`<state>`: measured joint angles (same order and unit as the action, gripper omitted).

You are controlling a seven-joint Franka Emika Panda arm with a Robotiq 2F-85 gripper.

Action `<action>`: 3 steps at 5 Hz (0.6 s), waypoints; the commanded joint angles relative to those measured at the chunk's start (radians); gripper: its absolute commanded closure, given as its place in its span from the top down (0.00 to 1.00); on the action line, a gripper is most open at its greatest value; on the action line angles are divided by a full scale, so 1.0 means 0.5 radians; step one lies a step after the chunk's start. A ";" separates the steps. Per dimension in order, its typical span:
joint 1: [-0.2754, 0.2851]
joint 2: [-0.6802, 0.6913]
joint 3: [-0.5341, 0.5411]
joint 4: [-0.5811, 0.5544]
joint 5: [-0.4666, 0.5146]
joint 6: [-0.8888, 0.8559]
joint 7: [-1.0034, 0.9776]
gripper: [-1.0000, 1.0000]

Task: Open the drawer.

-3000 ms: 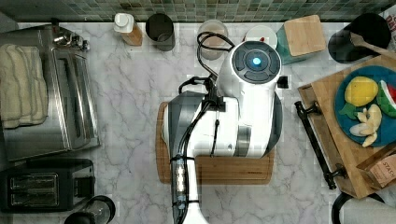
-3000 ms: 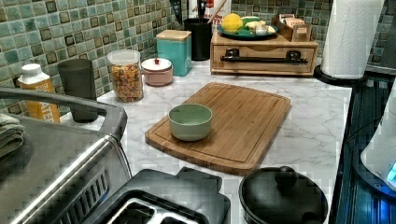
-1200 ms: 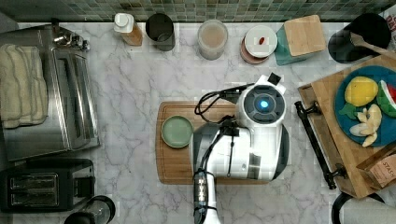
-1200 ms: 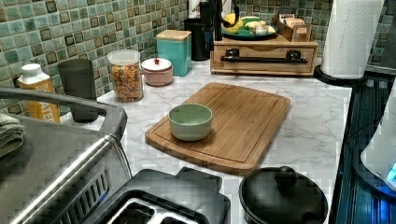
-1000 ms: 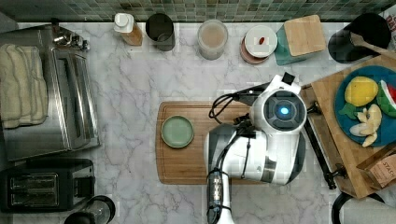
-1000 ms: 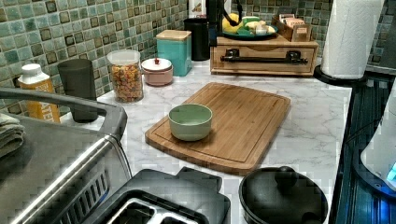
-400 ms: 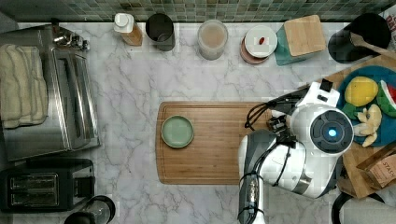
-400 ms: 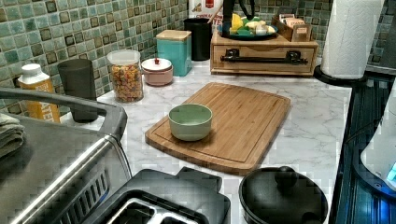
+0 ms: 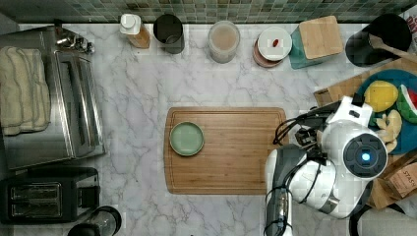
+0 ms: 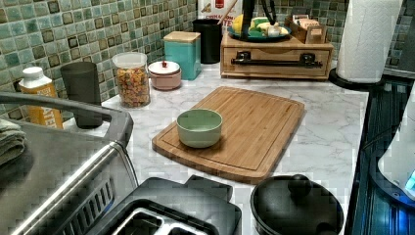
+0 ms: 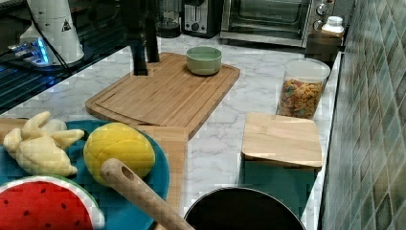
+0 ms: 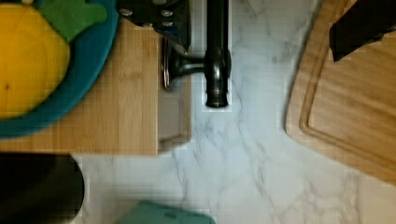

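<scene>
A marble counter holds a wooden cutting board [image 9: 226, 150] at the centre of the top view, with a green bowl [image 9: 186, 138] on its left half. The white robot arm [image 9: 339, 162] fills the lower right of the top view, covering the near edge of the drawer unit. In the left view the drawer [image 10: 277, 60] sits at the upper centre, closed flush in its light-wood box, its long black bar handle [image 10: 272, 61] running across the front. A blue plate of toy fruit [image 10: 259, 30] and a small box [image 10: 305, 23] rest on top of it. In the wrist view the handle [image 12: 217, 51] stands off the drawer front on a short post, and 2 dark finger tips show, 1 by the drawer front [image 12: 161, 14] and 1 over the cutting board's corner [image 12: 362, 25], spread wide with the bar between them and nothing gripped. A teal canister [image 10: 181, 55], a cereal jar [image 10: 130, 79] and a paper towel roll [image 10: 367, 39] stand nearby, none blocking the handle.
</scene>
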<state>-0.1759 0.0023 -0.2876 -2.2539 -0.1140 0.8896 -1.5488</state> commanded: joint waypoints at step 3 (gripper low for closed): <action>-0.224 0.063 -0.090 -0.229 0.078 0.227 -0.344 1.00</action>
<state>-0.2720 0.0371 -0.3203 -2.3359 -0.1136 1.0049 -1.6768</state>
